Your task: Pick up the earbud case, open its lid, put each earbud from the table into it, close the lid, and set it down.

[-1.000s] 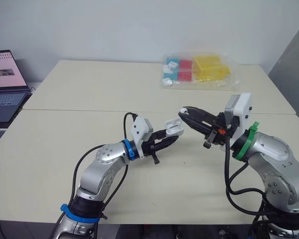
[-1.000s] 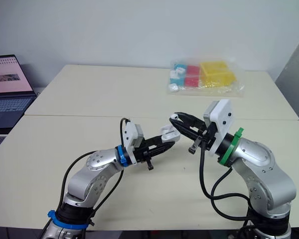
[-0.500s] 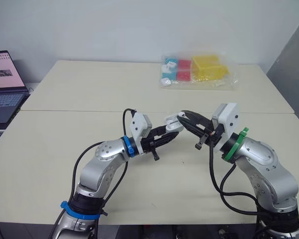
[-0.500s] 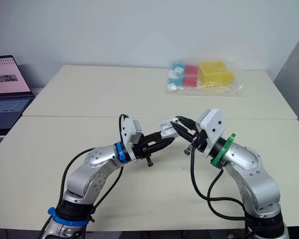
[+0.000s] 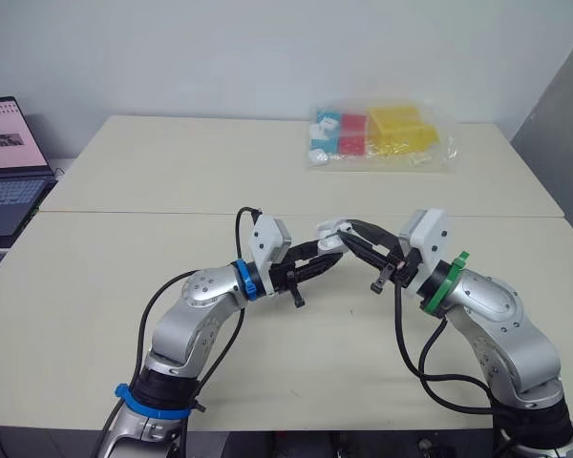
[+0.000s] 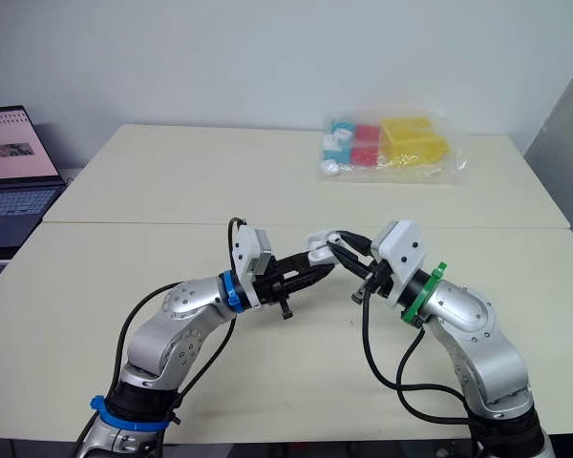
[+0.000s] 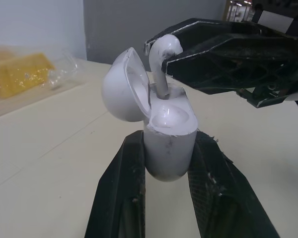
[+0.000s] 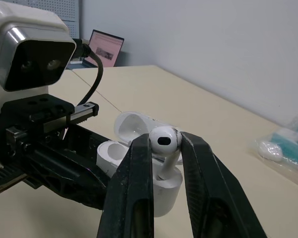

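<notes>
The left gripper [image 7: 167, 166] is clamped on the earbud case [image 7: 169, 144]; its two black fingers [image 7: 120, 198] press against opposite sides of the white case body, and the case stands upright between them, held in the air above the table [image 5: 105, 296]. The lid [image 7: 120, 87] is open and tilted back on its hinge; the hollow inner face of the lid is exposed.

The right gripper [image 8: 165, 144] is closed on one earbud [image 8: 164, 140]; the fingertips pinch the rounded head of the earbud, and the stem points down into the open mouth of the case. The stem tip sits inside the case opening; the head remains above the rim. The two grippers meet tip to tip over the near half of the table.

A clear plastic bag [image 5: 382, 135] holding yellow, red and blue items lies at the far edge of the table; an open laptop [image 5: 5, 162] stands beyond the table's left side.
</notes>
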Robot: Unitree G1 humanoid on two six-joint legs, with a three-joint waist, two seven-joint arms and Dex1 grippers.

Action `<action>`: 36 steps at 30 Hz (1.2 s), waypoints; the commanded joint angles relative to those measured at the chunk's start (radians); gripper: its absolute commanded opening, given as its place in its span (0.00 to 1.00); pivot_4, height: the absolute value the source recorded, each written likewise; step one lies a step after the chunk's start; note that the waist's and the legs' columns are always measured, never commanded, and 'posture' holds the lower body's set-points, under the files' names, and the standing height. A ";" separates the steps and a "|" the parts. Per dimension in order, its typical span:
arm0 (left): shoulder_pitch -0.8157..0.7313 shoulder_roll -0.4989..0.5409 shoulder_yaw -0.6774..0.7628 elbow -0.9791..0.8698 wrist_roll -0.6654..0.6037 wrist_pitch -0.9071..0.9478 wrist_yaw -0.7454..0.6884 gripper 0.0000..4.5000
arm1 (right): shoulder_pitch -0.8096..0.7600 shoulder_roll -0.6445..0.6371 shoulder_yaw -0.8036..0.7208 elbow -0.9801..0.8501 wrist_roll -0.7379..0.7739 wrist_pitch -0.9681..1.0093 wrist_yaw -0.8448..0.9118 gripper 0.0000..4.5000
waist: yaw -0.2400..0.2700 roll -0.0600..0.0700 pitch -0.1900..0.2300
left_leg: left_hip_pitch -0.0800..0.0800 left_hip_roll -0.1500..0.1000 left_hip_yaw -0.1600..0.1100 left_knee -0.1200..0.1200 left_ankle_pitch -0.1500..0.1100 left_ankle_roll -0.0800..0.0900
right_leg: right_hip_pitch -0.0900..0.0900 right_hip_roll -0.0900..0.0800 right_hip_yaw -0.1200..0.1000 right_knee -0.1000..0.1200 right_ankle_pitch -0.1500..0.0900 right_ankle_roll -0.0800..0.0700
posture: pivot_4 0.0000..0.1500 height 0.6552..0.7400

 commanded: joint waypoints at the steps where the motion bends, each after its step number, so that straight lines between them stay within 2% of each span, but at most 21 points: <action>1: -0.013 0.001 0.007 -0.027 -0.020 0.003 -0.004 0.17 | 0.004 -0.002 0.004 -0.008 -0.008 -0.040 -0.001 0.10 | 0.000 0.000 0.000 | 0.000 0.000 0.000 0.000 0.000 0.000 | 0.000 0.000 0.000 0.000 0.000 0.000 | 1.00 0.97; 8: -0.016 -0.004 0.009 -0.036 -0.027 0.007 0.001 0.17 | 0.019 -0.016 0.025 0.014 -0.047 -0.077 0.006 0.10 | 0.000 0.000 0.000 | 0.000 0.000 0.000 0.000 0.000 0.000 | 0.000 0.000 0.000 -0.001 0.000 0.000 | 1.00 0.97; 14: -0.021 -0.011 0.015 -0.037 -0.031 0.006 0.005 0.17 | 0.032 -0.024 0.027 -0.013 0.000 -0.016 0.016 0.10 | 0.000 0.000 0.000 | 0.000 0.000 0.000 0.000 0.000 0.000 | 0.000 0.000 0.000 -0.001 0.000 0.000 | 1.00 0.97; 20: -0.022 -0.010 0.014 -0.035 -0.027 0.005 0.003 0.17 | 0.022 -0.027 -0.015 -0.042 0.067 0.065 -0.005 0.56 | 0.000 0.000 0.000 | 0.000 0.000 0.000 -0.001 0.000 0.000 | 0.000 0.000 0.000 -0.001 0.000 0.000 | 1.00 0.97; 25: -0.021 -0.009 0.013 -0.037 -0.023 0.006 0.007 0.17 | 0.019 -0.054 -0.077 -0.087 0.140 0.130 -0.005 0.57 | 0.001 0.000 0.000 | -0.001 0.000 0.000 -0.001 0.000 0.000 | 0.000 0.000 0.000 -0.001 0.000 0.000 | 1.00 0.97; 31: -0.009 0.006 0.015 -0.028 -0.003 -0.008 0.009 0.17 | 0.087 -0.265 -0.384 -0.165 0.488 0.400 0.040 0.57 | 0.003 0.000 0.000 | -0.005 0.000 -0.001 -0.001 0.000 0.000 | -0.001 0.000 -0.002 -0.004 0.000 0.000 | 1.00 0.97; 33: -0.006 0.009 0.016 -0.023 0.000 -0.014 0.012 0.17 | 0.123 -0.320 -0.399 -0.154 0.463 0.452 0.001 0.57 | 0.003 0.000 0.000 | -0.005 0.000 -0.002 -0.001 0.000 0.000 | -0.001 -0.001 -0.002 -0.005 0.000 0.000 | 1.00 0.97; 36: -0.002 0.014 0.009 -0.026 0.005 -0.020 0.006 0.17 | 0.125 -0.327 -0.249 -0.093 0.253 0.426 -0.145 0.57 | -0.002 0.000 0.000 | -0.005 0.000 -0.002 -0.001 0.000 0.000 | -0.001 -0.001 -0.002 -0.005 0.000 0.000 | 1.00 0.97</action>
